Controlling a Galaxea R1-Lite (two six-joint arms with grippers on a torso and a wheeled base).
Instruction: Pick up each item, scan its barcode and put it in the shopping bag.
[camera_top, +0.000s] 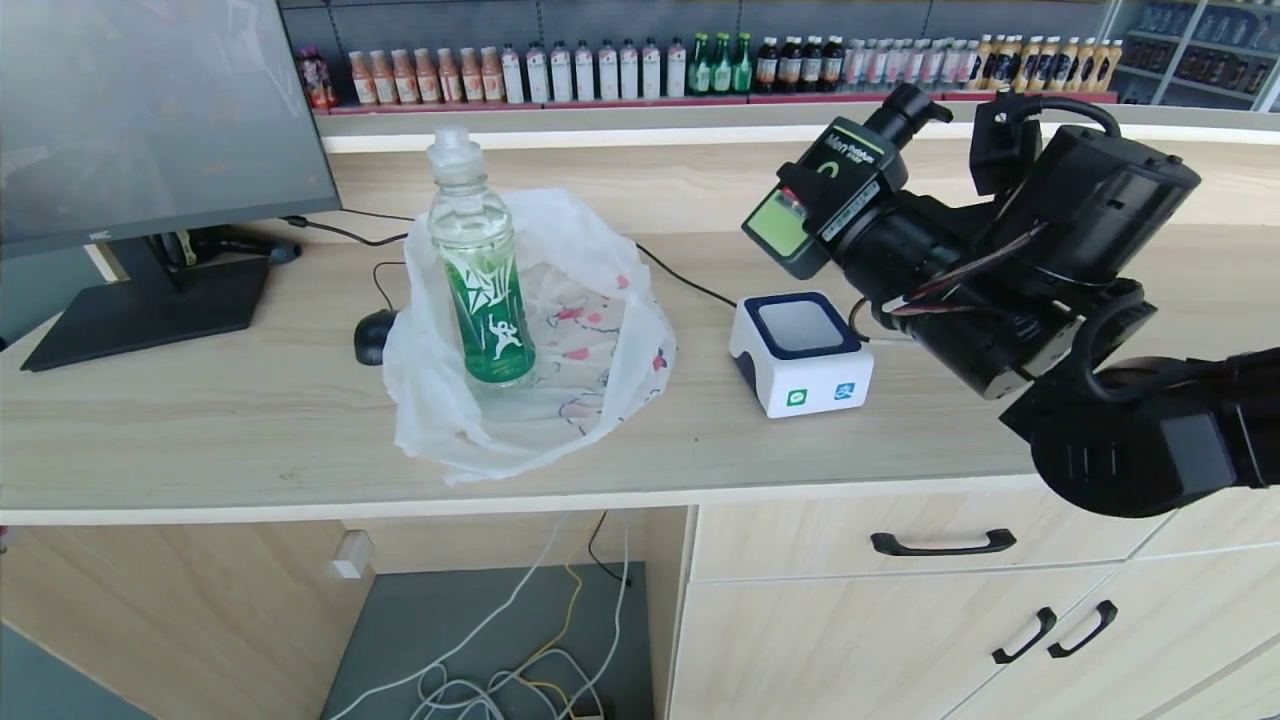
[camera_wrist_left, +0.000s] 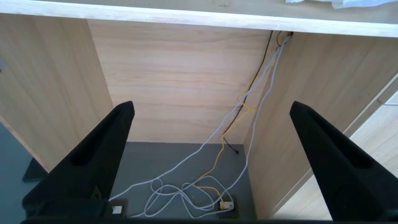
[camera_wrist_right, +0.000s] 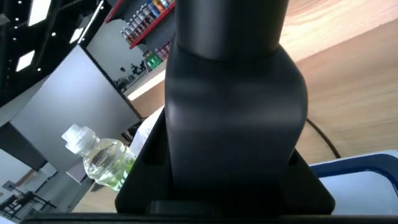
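1. Dark tube (camera_top: 830, 190), green-labelled and tilted, is held above the counter (camera_top: 250, 440) in the right pincer (camera_top: 875, 245). The fingers are mostly hidden, so the pinch is only probable.
2. Just below that pincer sits the white scanner (camera_top: 800, 350), window up and apart from the tube.
3. Bare counter runs from the scanner to the front edge.
4. Farther to the pincer's left, the shopping bag (camera_top: 620, 330) lies open, with a green drink bottle (camera_top: 480, 270) upright inside.
5. The left pincer (camera_wrist_left: 211, 112) is spread wide in front of the counter, facing the loose cables (camera_wrist_left: 186, 186) beneath it.

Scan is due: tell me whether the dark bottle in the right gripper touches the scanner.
Apart. Head view: the dark bottle hangs above the scanner, counter visible between them.
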